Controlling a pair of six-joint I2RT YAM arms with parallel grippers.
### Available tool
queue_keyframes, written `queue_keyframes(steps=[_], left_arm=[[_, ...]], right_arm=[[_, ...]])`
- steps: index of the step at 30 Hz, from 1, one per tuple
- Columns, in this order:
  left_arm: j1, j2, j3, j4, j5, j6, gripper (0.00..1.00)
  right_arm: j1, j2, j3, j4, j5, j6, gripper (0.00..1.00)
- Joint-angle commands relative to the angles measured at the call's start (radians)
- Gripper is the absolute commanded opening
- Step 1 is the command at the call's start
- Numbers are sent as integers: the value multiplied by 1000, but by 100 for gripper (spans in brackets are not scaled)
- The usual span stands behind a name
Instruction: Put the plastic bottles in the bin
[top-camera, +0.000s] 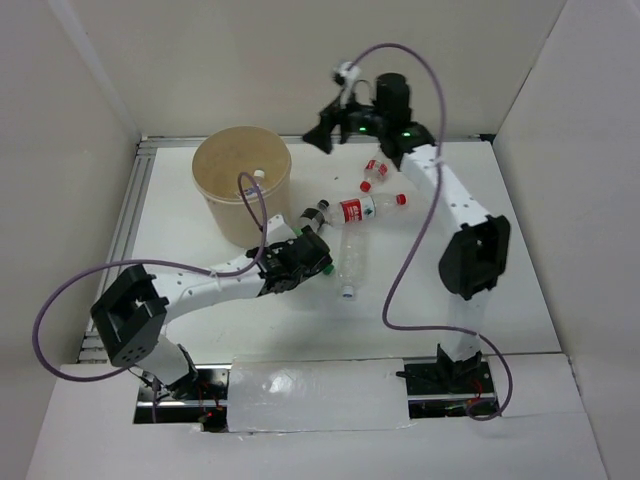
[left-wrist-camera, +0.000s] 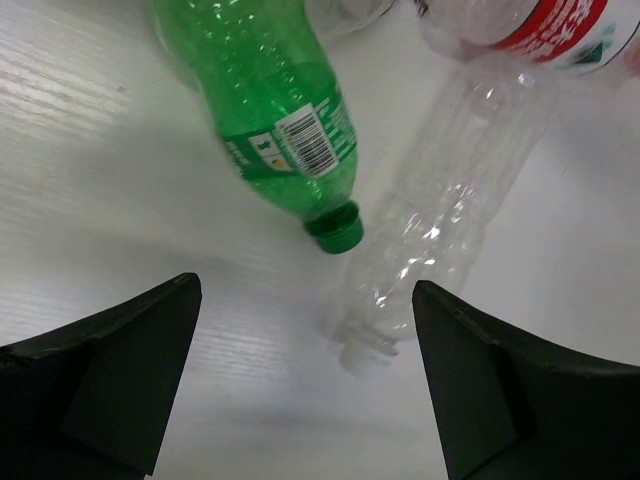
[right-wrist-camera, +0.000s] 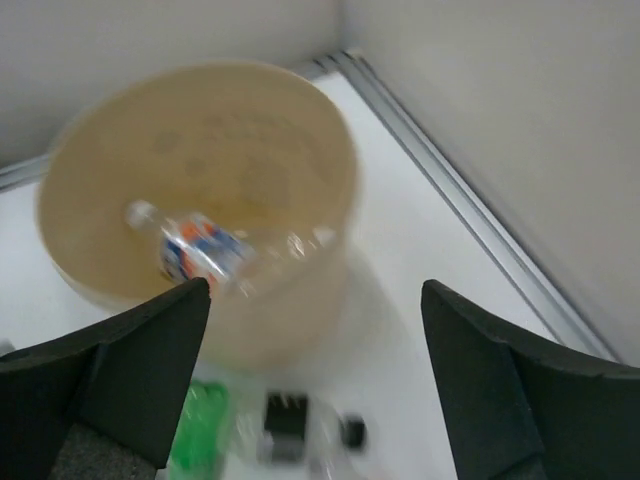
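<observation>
The tan bin (top-camera: 242, 185) stands at the back left; the right wrist view shows it (right-wrist-camera: 300, 150) with a clear bottle (right-wrist-camera: 195, 250) with an orange-blue label inside. On the table lie a green bottle (left-wrist-camera: 270, 110), a clear unlabelled bottle (left-wrist-camera: 440, 210) (top-camera: 352, 258), a red-label bottle (top-camera: 365, 208) (left-wrist-camera: 550, 25), a small red-capped bottle (top-camera: 375, 170) and a dark-capped bottle (top-camera: 315, 215). My left gripper (left-wrist-camera: 305, 380) (top-camera: 312, 255) is open and empty, just short of the green bottle's cap. My right gripper (right-wrist-camera: 315, 380) (top-camera: 325, 132) is open and empty, raised right of the bin.
White walls close in the table on three sides. A metal rail (top-camera: 135, 200) runs along the left edge behind the bin. My right arm's cable (top-camera: 400, 270) loops over the right half of the table.
</observation>
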Motion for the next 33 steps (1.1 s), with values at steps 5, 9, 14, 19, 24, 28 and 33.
queue_keyframes(steps=[5, 9, 14, 19, 24, 28, 33], left_arm=[[30, 220, 230, -223, -120, -171, 100], [50, 339, 311, -268, -142, -180, 100], [101, 405, 323, -259, -142, -171, 100], [123, 443, 343, -259, -151, -104, 93], [123, 471, 322, -248, -125, -73, 59], [86, 457, 271, -219, -106, -39, 31], [-20, 339, 230, -130, -96, 135, 4]], right_arm=[[-296, -409, -593, -187, -87, -97, 91], [-393, -586, -867, -187, -98, -125, 94], [-459, -779, -1143, -103, -142, -52, 95], [-486, -815, -1213, -146, -142, -64, 95], [-474, -781, -1202, -159, -168, -64, 94], [-439, -741, -1179, -159, -168, -64, 93], [-407, -719, -1136, -169, -159, -64, 88]])
